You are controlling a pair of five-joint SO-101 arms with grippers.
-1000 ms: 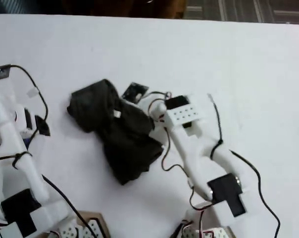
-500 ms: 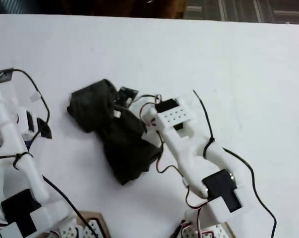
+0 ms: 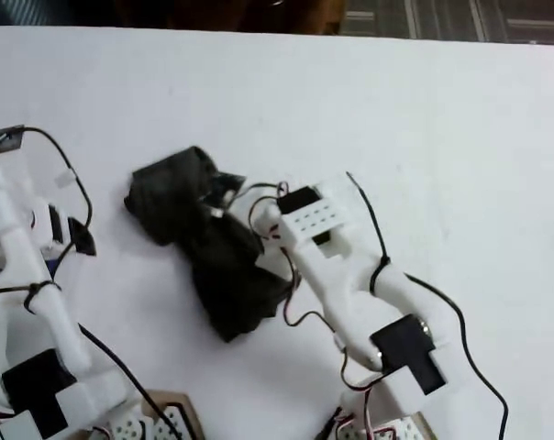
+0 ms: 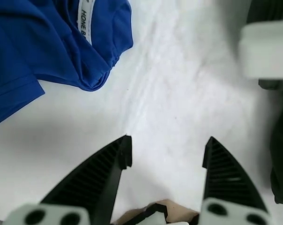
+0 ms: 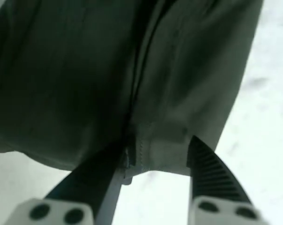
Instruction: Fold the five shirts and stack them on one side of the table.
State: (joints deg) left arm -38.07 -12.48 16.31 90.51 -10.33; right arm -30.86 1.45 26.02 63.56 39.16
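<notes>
The dark shirt point(image 3: 213, 247) lies crumpled on the white table point(image 3: 424, 110), unfolded. At its hem the right gripper point(image 5: 159, 150) straddles the edge, jaws parted and empty, likely poised to pinch it. Away from it the left gripper point(image 4: 168, 140) hangs wide open, empty, beside a blue shirt point(image 4: 48, 42), apparently waiting.

2 white arms point(image 3: 341, 284), black servos point(image 3: 407, 353), ribbed black jaws, black cables point(image 3: 459, 316)
</notes>
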